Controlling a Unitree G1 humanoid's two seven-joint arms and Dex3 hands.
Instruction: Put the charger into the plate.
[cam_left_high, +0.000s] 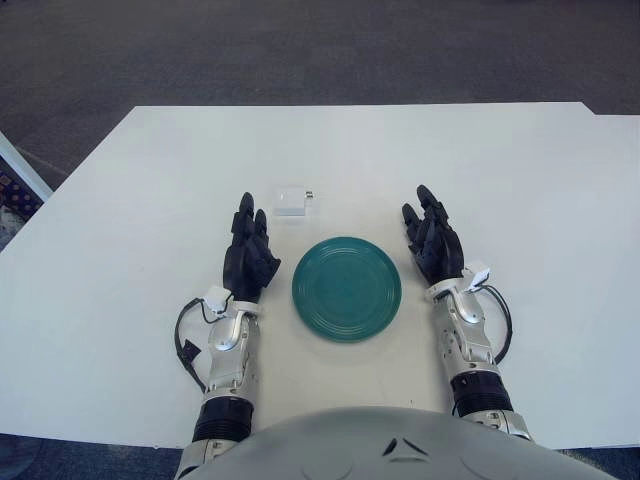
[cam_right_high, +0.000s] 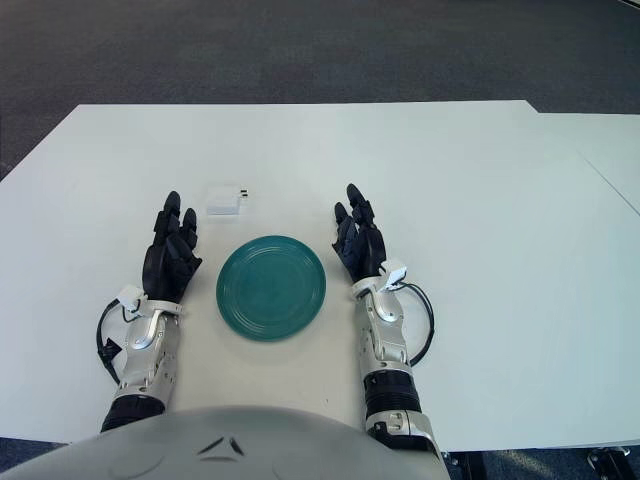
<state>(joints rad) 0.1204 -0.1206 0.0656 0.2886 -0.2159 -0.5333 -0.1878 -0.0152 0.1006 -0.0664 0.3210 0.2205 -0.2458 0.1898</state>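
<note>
A small white charger (cam_left_high: 292, 202) with metal prongs lies on the white table, just beyond the plate and to its left. A round teal plate (cam_left_high: 346, 288) sits on the table in front of me, between my hands, with nothing on it. My left hand (cam_left_high: 248, 252) is held above the table left of the plate, fingers stretched forward and holding nothing, its fingertips a short way short of the charger. My right hand (cam_left_high: 432, 238) is held right of the plate, fingers stretched out and holding nothing.
The white table (cam_left_high: 520, 200) spreads wide on all sides, with dark carpet (cam_left_high: 300, 50) beyond its far edge. A second white table edge (cam_right_high: 610, 150) adjoins at the right.
</note>
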